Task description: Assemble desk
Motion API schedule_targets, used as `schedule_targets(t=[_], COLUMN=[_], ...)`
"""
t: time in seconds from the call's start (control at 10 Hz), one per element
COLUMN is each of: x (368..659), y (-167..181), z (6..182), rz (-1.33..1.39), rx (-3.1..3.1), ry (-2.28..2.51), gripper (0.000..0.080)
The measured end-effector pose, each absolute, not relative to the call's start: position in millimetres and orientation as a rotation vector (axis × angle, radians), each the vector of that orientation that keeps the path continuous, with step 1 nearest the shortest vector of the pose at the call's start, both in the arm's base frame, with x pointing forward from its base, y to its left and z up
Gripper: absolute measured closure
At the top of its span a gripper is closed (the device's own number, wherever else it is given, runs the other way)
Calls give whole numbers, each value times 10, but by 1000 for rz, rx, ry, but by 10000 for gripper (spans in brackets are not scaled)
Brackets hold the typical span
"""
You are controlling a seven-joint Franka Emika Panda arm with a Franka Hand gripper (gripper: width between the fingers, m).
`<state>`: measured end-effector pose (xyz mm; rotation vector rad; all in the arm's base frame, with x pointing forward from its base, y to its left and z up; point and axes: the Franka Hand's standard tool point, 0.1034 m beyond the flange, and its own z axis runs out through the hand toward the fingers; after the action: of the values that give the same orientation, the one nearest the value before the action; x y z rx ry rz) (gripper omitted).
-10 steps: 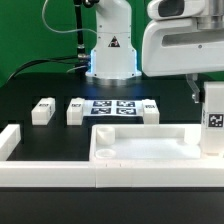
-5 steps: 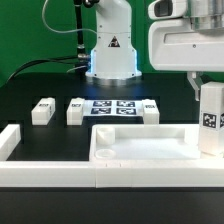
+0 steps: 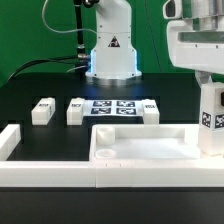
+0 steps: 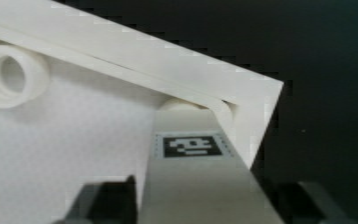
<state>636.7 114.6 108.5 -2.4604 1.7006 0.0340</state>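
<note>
Where gripped, square white post [image 3: 210, 120] seems smooth.

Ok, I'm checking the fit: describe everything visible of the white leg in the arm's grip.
The leg is a white square post, seemingly plastic, with black-and-white tags on at least two faces. It stands upright at the exterior view's right, clamped between the jaws, its lower end at a corner of the white panel. Whether it touches the panel is unclear.
</note>
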Motion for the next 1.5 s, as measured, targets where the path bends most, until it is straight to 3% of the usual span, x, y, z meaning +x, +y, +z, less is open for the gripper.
schedule_targets(t=[0.1, 0.2, 0.3, 0.4, 0.8, 1.1, 1.3, 1.4, 1.5], x=[6366, 6371, 6397, 6403, 6389, 6413, 6407, 6407, 6407], y=[1147, 1140, 1109, 1126, 1147, 1084, 1098, 1097, 1096], z=[1084, 1087, 1107, 1115, 1108, 1096, 1074, 1073, 1072], rz=[31, 26, -1, -23, -60, -135, -155, -154, -153], rx=[-2483, -2516, -2655, -2770, -2930, -3032, -3026, -3028, -3029], ry=[1667, 1616, 1375, 1123, 613, -222, -313, -282, -269], gripper=[299, 299, 175, 157, 150, 150, 150, 286, 286])
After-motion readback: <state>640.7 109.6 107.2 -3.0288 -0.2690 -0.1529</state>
